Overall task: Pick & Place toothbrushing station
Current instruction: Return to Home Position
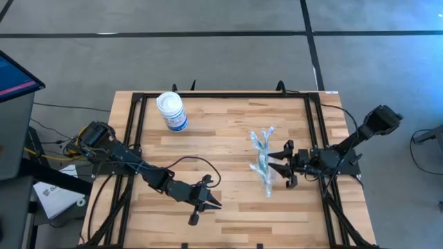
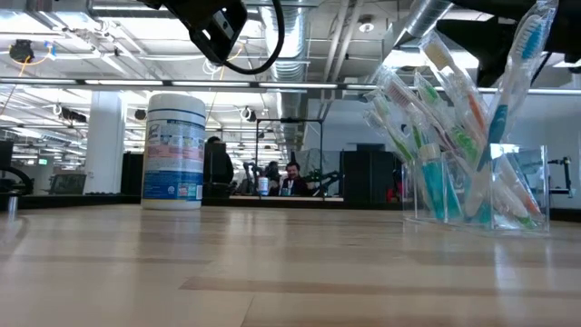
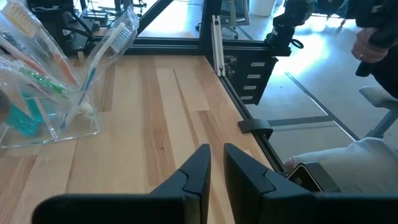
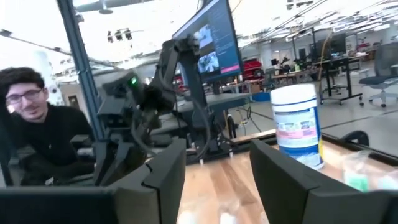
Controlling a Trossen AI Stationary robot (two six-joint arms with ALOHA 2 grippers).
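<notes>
The toothbrushing station is a small clear plastic cup point(image 2: 508, 195) standing by its base on the wooden table, right of the middle point(image 1: 263, 166). It holds several slim blue, green and pink-orange toothbrushes point(image 2: 436, 91) leaning outward and teal tubes point(image 2: 440, 195). It also shows in the left wrist view point(image 3: 43, 87). My right gripper point(image 1: 277, 164) is open, raised just to the right of the station, and empty point(image 4: 217, 180). My left gripper point(image 1: 216, 203) is near the table's front edge, left of the station; its fingers are closed to a narrow slit point(image 3: 216, 165) and hold nothing.
A white canister with a blue label point(image 1: 172, 111) stands at the far left of the table point(image 2: 174, 150). Black frame rails point(image 1: 311, 117) run along the table's sides. A person point(image 4: 37, 124) sits at the table's front side. Bare wood lies between my left gripper and the station.
</notes>
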